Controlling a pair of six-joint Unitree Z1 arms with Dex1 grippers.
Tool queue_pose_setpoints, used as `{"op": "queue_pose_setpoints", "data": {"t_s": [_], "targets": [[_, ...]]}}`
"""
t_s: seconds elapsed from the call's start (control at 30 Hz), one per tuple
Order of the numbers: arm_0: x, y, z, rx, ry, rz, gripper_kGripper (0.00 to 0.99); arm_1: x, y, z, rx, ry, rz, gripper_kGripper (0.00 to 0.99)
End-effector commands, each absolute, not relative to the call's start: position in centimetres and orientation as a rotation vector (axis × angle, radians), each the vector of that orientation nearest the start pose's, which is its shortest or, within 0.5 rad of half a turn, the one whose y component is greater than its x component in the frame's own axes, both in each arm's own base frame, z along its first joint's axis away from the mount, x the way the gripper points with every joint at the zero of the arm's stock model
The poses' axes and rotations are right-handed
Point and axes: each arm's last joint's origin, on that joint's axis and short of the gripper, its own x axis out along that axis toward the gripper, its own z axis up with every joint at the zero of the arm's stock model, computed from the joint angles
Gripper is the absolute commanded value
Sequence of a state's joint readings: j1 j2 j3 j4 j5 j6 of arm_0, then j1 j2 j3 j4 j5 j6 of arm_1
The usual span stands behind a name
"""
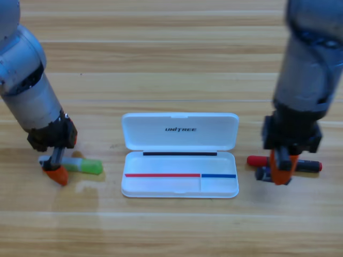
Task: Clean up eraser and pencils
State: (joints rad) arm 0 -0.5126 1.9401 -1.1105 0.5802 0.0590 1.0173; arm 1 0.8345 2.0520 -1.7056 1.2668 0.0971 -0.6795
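Nearest the lower edge of the high view lies bare wooden tabletop. Just above it, in the middle, the white case lies open, its tray toward the viewer and its lid folded back away from it.

Left of the case, well apart from it, the green pencil lies flat with its long axis running left to right, the green end pointing toward the case and the white end toward the left edge. The left gripper is down on that white end; one orange finger shows in front of the stick and touches the tabletop beside it. The fingers are spread wide and do not clasp the stick.

Right of the case, near but not touching it, the black pencil also lies with its long axis left to right, its red cap pointing toward the case and its red tip toward the right edge. The eraser shows at the right gripper's fingers, a small dark block. The right gripper points down across the middle of the black pencil, its orange fingers covering the barrel from view; whether they are spread or closed on anything cannot be told.

Farther back, both grey arms rise toward the upper corners.
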Motion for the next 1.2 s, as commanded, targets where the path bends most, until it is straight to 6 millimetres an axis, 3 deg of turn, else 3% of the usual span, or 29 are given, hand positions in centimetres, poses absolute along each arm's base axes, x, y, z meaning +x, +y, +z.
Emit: {"op": "queue_pose_setpoints", "data": {"t_s": [0.03,0.23,0.43,0.53,1.2], "targets": [[29.6,-15.6,16.7,1.207,1.153,-1.085,0.782,24.6,33.3,23.4,-1.246,1.319,1.296,0.000],[29.5,-15.5,16.6,1.240,1.142,-1.103,0.607,25.5,36.2,22.1,-1.305,1.293,1.291,0.000],[29.4,-15.6,16.5,1.261,1.128,-1.127,0.272,26.8,38.1,20.5,-1.330,1.284,1.268,0.000],[29.4,-15.6,16.6,1.275,1.119,-1.131,0.014,27.1,38.6,19.7,-1.337,1.293,1.262,0.000],[29.7,-15.5,18.6,1.309,1.113,-1.082,0.000,26.7,38.5,19.9,-1.337,1.317,1.261,0.000]]}}
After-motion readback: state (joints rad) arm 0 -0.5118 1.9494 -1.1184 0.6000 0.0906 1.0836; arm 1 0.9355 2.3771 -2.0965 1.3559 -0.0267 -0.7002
